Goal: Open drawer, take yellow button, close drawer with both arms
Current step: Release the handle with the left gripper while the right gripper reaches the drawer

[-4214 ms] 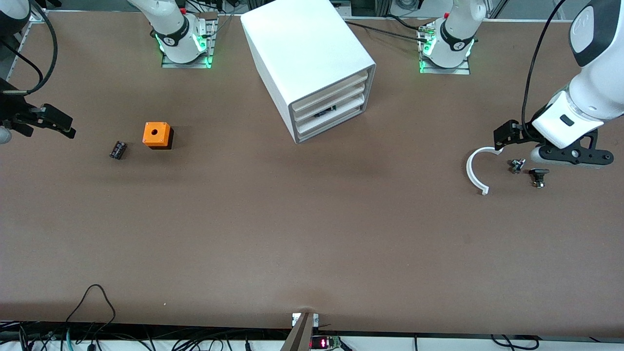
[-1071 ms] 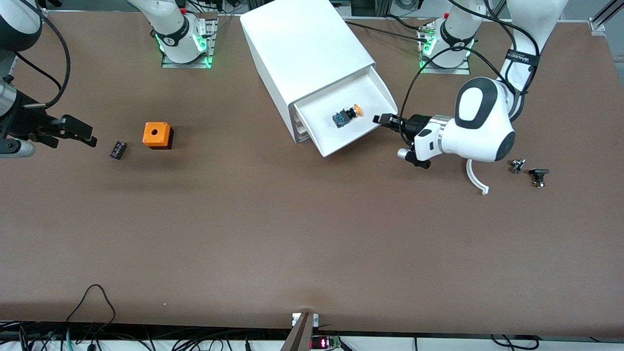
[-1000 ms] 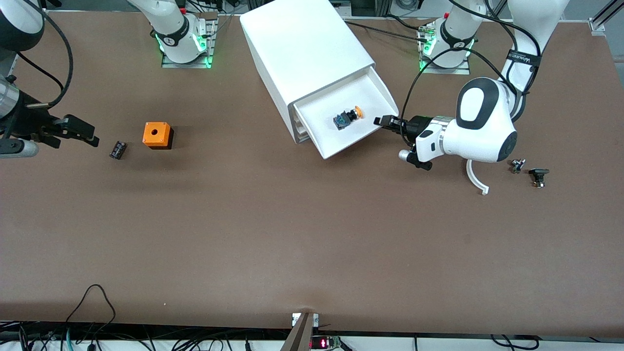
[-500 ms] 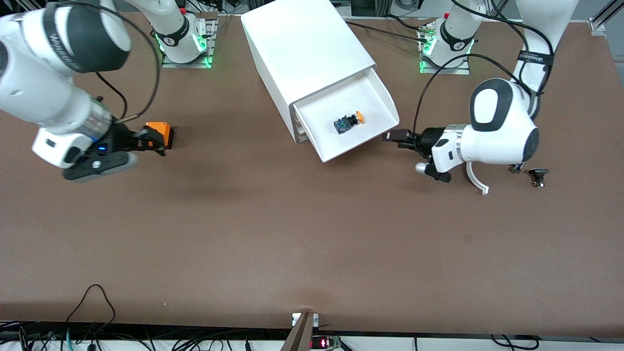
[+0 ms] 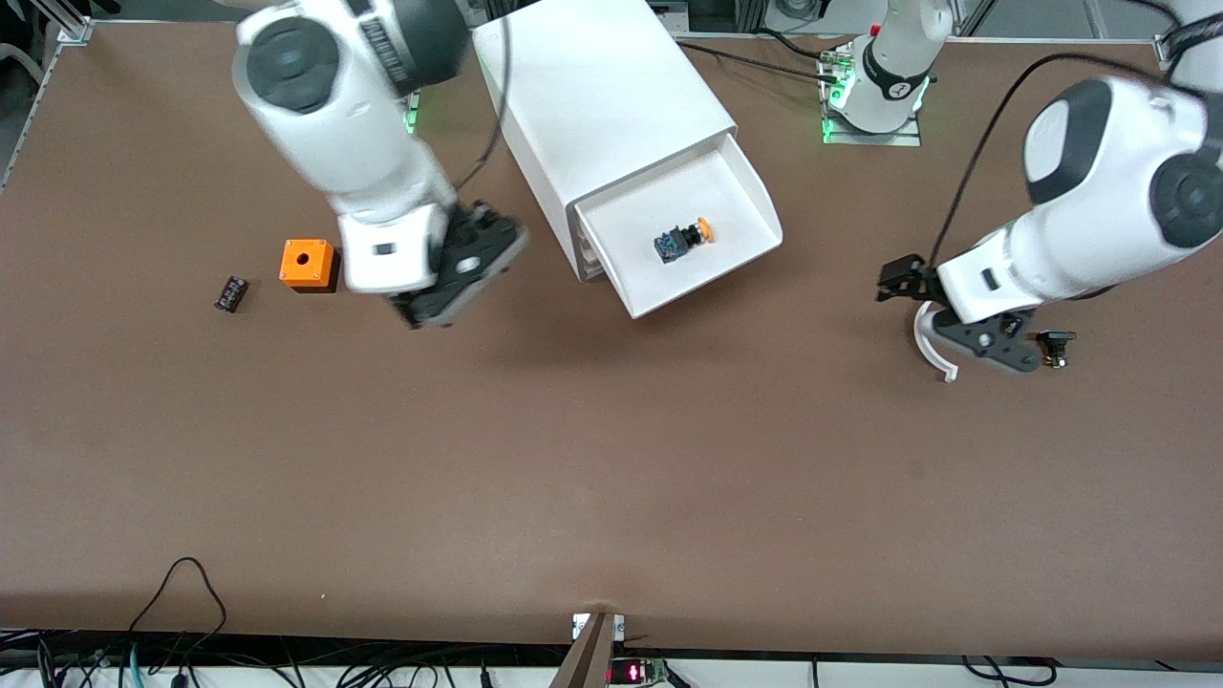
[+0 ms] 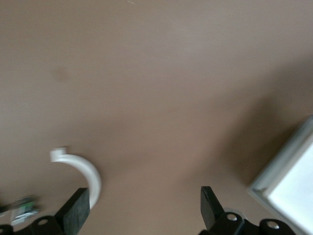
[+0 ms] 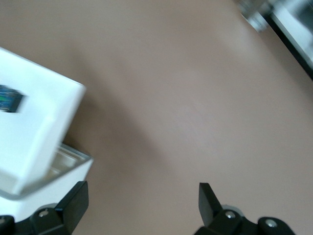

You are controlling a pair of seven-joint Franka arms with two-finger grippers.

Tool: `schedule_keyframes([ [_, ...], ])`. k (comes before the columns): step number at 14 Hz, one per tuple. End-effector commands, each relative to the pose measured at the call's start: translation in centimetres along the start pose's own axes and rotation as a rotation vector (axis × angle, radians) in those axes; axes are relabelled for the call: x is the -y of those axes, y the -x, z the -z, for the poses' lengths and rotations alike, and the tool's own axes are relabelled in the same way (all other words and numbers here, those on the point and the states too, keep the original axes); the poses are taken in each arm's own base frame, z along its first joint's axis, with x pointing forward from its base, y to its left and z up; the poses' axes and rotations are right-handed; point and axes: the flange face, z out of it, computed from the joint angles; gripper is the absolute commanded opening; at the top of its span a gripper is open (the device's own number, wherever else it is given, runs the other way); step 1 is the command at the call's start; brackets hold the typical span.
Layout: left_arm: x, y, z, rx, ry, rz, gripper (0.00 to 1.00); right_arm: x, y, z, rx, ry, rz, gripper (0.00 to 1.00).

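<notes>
The white cabinet (image 5: 602,105) stands at the back middle of the table. Its top drawer (image 5: 736,186) is pulled out. The button (image 5: 683,238), orange cap on a dark body, lies inside it. My right gripper (image 5: 482,239) is open and empty over the table beside the cabinet, toward the right arm's end. Its wrist view (image 7: 142,193) shows the drawer's corner (image 7: 44,117) and the button's blurred dark body (image 7: 10,100). My left gripper (image 5: 895,278) is open and empty, apart from the drawer, toward the left arm's end. Its wrist view (image 6: 142,200) shows a drawer corner (image 6: 291,183).
An orange cube with a hole (image 5: 308,263) and a small black cylinder (image 5: 230,292) lie toward the right arm's end. A white curved piece (image 5: 929,342), also in the left wrist view (image 6: 85,169), and a small dark part (image 5: 1055,344) lie under the left arm.
The drawer went from shut to pulled out. The left gripper has since backed away from it toward its end. The right arm swung in from the table's end to beside the cabinet.
</notes>
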Motion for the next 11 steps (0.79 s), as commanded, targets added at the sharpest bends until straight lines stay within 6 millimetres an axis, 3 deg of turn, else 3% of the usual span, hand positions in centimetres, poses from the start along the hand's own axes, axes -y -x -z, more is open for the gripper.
schedule_keyframes([
  [1,3.9,1.1,3.0,-0.012,-0.075,0.036,1.00,4.8,-4.6,-1.6,-0.034,0.006,0.206,1.00],
  [4,6.3,2.6,3.6,0.027,-0.061,0.086,1.00,9.8,-7.1,-4.1,-0.061,0.005,0.385,1.00],
  [5,6.3,2.7,3.7,0.026,-0.066,0.130,1.00,10.5,-7.4,-5.8,-0.046,-0.008,0.438,1.00],
  [7,6.1,2.7,3.6,0.033,-0.075,0.241,1.00,12.2,-7.6,-7.2,-0.021,-0.025,0.566,1.00],
  [11,6.0,2.7,3.9,0.028,-0.096,0.252,1.00,12.8,-6.7,-9.9,0.079,-0.078,0.711,1.00],
])
